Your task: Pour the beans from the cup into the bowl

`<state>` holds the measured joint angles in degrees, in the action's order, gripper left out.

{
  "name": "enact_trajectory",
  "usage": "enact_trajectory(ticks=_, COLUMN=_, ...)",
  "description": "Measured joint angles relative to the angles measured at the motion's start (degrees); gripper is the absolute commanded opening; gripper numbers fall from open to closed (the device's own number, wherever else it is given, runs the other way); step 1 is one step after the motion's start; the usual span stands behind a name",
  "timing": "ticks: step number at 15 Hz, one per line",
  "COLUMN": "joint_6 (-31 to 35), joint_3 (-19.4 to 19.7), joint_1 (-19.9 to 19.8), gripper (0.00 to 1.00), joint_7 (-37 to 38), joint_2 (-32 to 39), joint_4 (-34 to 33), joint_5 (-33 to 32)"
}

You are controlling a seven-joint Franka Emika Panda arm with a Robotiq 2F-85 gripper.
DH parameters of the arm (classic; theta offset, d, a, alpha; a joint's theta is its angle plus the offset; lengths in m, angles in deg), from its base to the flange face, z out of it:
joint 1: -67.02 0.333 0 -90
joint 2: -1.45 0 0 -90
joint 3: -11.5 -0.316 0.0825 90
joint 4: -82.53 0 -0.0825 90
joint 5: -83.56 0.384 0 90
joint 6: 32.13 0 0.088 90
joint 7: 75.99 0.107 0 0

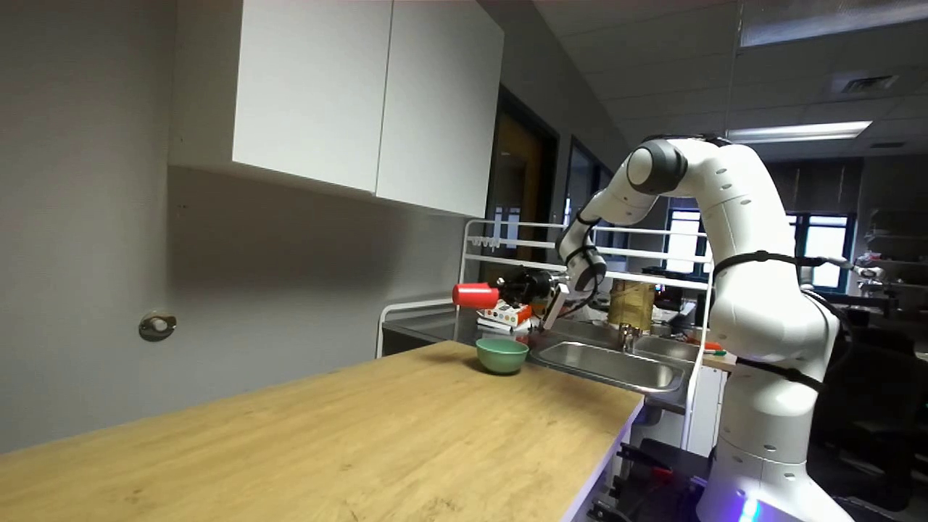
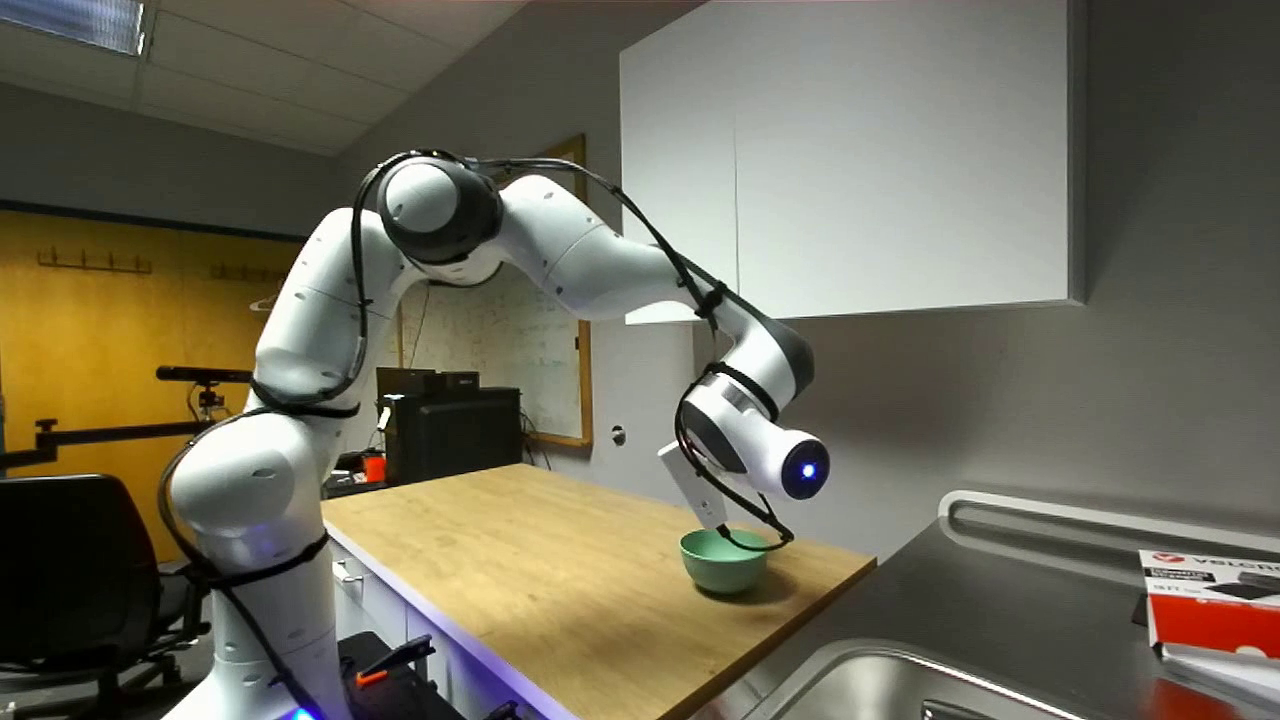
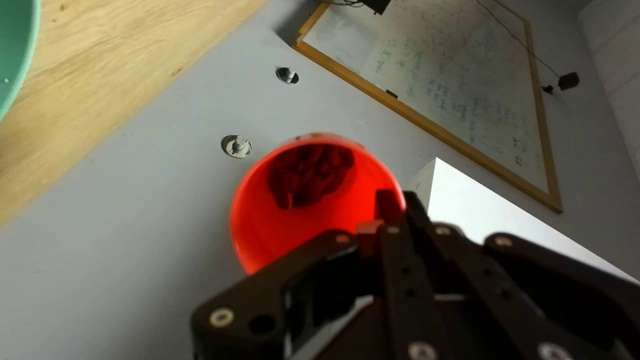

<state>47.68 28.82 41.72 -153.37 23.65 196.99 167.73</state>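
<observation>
The red cup (image 1: 475, 295) is held on its side in the air, higher than the bowl, in an exterior view. In the wrist view I look into the cup's mouth (image 3: 320, 225); dark pieces, seemingly the beans (image 3: 312, 175), lie deep inside. My gripper (image 3: 400, 202) is shut on the cup's wall, one finger inside and one outside. The gripper also shows in an exterior view (image 1: 502, 291). The grey-green bowl (image 1: 502, 355) stands upright on the wooden counter in both exterior views (image 2: 722, 565); its edge shows in the wrist view (image 3: 15, 50). The arm hides the cup in an exterior view.
The wooden counter (image 1: 348, 435) ends beside a metal sink (image 1: 616, 366). A white rack (image 1: 707, 326) stands around the sink. White wall cabinets (image 1: 370, 94) hang above the counter. A red and white box (image 2: 1210, 610) lies beyond the sink.
</observation>
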Motion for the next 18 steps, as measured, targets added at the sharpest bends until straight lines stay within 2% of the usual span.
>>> enact_trajectory(ticks=18, joint_6=-17.4, joint_3=0.4, joint_1=-3.1, gripper=0.01, joint_7=-4.3, joint_2=13.4, joint_4=-1.7, joint_5=10.3)
